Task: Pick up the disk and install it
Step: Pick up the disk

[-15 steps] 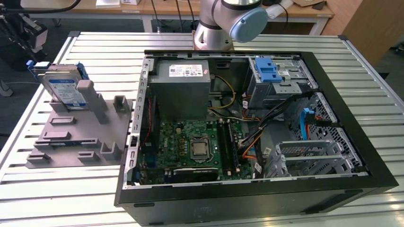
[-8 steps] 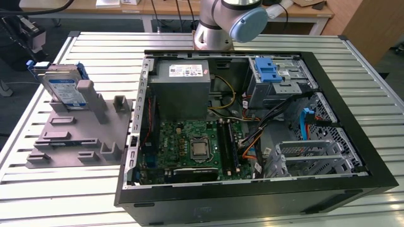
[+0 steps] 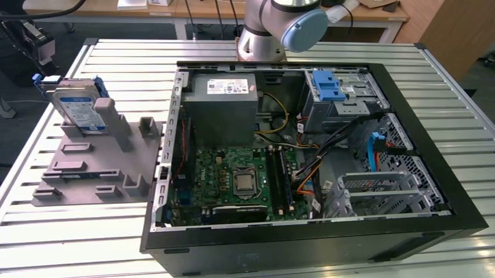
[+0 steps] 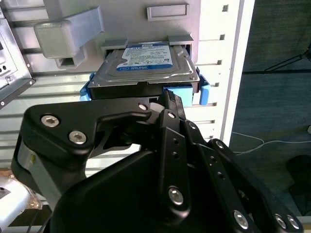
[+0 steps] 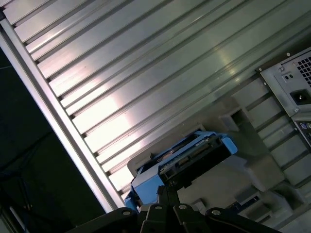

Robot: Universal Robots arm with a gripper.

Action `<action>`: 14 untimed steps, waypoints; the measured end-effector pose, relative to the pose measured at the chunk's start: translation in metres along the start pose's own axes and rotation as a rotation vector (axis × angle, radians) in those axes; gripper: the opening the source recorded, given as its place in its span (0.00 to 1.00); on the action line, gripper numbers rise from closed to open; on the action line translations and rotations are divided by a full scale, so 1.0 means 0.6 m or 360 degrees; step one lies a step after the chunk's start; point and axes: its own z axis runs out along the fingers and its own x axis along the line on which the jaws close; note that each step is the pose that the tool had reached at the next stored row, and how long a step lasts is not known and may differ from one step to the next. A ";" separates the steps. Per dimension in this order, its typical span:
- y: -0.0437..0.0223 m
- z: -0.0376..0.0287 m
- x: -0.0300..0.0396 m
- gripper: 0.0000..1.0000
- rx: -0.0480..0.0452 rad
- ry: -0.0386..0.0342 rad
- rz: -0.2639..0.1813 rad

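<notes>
Flat silver disk, white-and-blue label, blue rails, seated in grey plastic stand, black metal gripper positioned just beside it

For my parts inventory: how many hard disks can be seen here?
1. The disk stands in the grey holder at the exterior view's left, beside the computer case, whose bays may hide more.

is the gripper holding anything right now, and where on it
Nothing, apparently. The disk stands in its grey holder, with nothing touching it in the exterior view; in the second wrist view the gripper sits close to its edge.
</notes>
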 end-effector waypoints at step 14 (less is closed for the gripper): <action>0.000 0.000 0.000 0.11 0.0000 0.0000 0.0011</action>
